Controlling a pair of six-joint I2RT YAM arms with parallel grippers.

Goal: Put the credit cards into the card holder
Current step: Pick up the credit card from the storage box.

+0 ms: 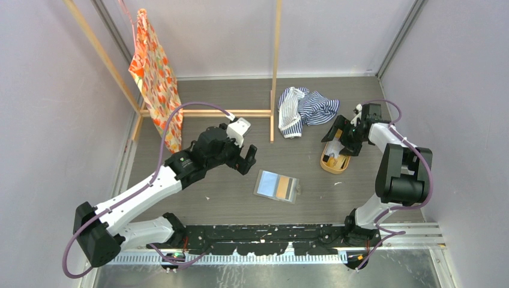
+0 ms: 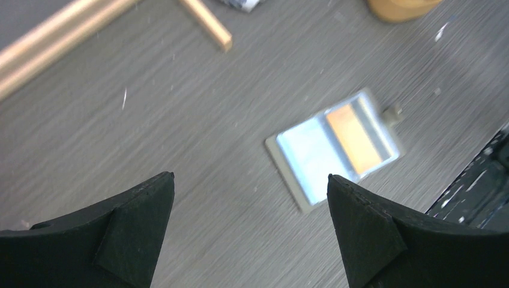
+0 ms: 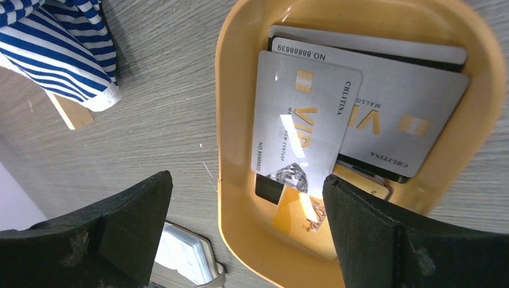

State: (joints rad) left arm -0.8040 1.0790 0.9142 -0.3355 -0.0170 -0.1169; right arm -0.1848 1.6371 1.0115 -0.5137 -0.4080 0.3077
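Observation:
The card holder (image 1: 277, 186) lies open and flat at the table's middle, showing a pale blue panel and an orange panel; it also shows in the left wrist view (image 2: 334, 147) and in the right wrist view (image 3: 186, 255). Several credit cards (image 3: 303, 120), whitish on top with black and gold ones beneath, lie in the oval orange-tan tray (image 3: 231, 90), which also shows in the top view (image 1: 327, 167). My right gripper (image 3: 247, 176) hangs open over the tray's far end, and shows in the top view (image 1: 343, 143). My left gripper (image 1: 248, 159) is open and empty, up-left of the holder (image 2: 250, 176).
A blue-striped cloth (image 1: 303, 108) lies behind the tray and shows in the right wrist view (image 3: 66, 42). A wooden frame (image 1: 271, 114) stands at the back with an orange patterned cloth (image 1: 155, 78) hanging at its left. Grey walls close in both sides.

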